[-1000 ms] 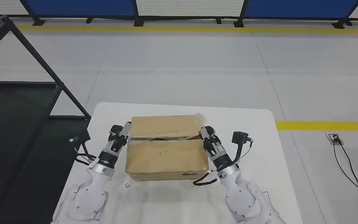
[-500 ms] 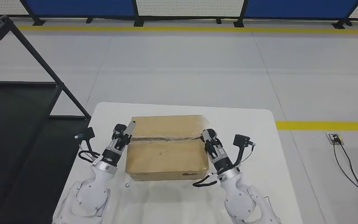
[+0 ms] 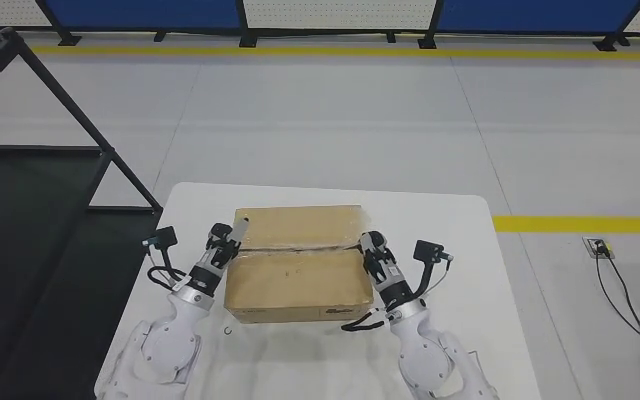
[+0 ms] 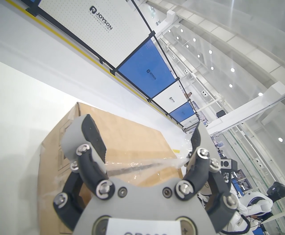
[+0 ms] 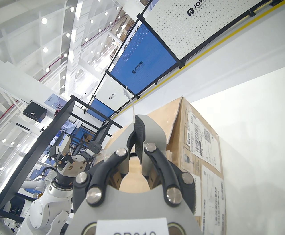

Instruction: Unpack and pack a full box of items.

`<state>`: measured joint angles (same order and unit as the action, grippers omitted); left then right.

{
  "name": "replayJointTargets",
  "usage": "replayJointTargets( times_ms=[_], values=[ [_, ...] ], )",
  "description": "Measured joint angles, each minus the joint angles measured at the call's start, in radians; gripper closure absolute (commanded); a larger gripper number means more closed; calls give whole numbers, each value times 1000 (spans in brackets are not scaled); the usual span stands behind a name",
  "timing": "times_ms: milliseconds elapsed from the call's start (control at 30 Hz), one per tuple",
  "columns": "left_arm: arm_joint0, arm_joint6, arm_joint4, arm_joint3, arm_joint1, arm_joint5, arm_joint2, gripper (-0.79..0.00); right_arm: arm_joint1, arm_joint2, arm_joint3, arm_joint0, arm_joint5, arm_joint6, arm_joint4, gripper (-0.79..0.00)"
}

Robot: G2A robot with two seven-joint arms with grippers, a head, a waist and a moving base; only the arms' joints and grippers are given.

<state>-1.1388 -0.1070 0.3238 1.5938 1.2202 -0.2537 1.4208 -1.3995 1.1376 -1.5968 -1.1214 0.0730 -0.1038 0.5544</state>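
As it lies flat, the box (image 3: 295, 272) runs left to right.

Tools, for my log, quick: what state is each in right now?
Left tool: open, holding nothing.
Right tool: closed, apparently pinching a thin tape strip.

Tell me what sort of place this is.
Probably a large industrial hall used for robot testing: blue and white partition panels, a yellow floor line, rows of high ceiling lights.

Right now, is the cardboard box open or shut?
Shut: the box has its top flaps lying flat, meeting at a seam with crinkled clear tape along it.
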Motion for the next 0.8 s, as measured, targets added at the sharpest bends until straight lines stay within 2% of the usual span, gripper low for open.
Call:
replayJointTargets(
  times_ms=[33, 367, 567, 700, 800],
  values=[
    [1, -1, 0, -1, 0, 0, -1, -785, 0, 1, 0, 0, 0, 1, 1, -785],
    [2, -7, 0, -5, 3, 1, -3, -785, -2, 22, -19, -17, 14, -3, 8, -785],
    [-3, -6, 1, -1, 4, -1, -3, -785, -1, 37, -34, -32, 56, -32, 35, -785],
    [-8, -7, -2, 2, 5, -2, 0, -785, 9, 43, -42, -48, 166, -16, 133, -785],
    [-10, -8, -2, 5, 5, -4, 1, -785, 25, 66, -35, -39, 312, 132, 130, -785]
  ],
)
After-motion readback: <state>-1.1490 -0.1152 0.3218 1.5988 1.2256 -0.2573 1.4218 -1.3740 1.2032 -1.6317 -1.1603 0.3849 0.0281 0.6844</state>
